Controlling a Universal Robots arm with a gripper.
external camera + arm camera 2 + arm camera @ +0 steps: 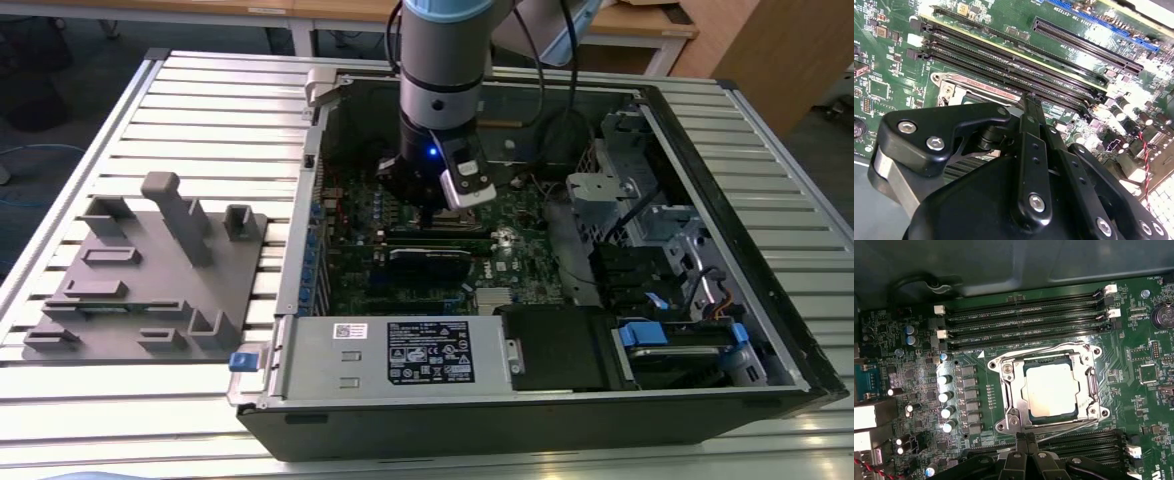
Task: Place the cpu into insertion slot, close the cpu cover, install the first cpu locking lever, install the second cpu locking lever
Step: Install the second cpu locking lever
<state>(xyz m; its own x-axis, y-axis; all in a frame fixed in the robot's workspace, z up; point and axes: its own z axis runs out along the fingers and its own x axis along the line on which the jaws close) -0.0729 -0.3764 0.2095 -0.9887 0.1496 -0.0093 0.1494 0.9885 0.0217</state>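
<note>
In the first wrist view the cpu [1050, 390] lies flat in the insertion slot [1004, 365], its pale metal top showing through the window of the cpu cover [1015, 390], which is folded down over it. One thin wire lever [1044, 351] runs along one side of the socket and another lever [1069, 426] along the opposite side. My gripper [1026, 438] is shut, its tips together at the socket's edge by that second lever. The second wrist view shows the gripper [1030, 102] just above the socket rim [954, 85]. In the exterior view the gripper [434, 215] reaches down inside the computer case.
Long black memory slots [1024, 315] flank the socket on both sides, and a row of capacitors [945, 390] stands beside it. The case holds a power supply [400, 350] and a drive cage [641, 220]. A grey fixture [147, 270] sits on the table at the exterior view's left.
</note>
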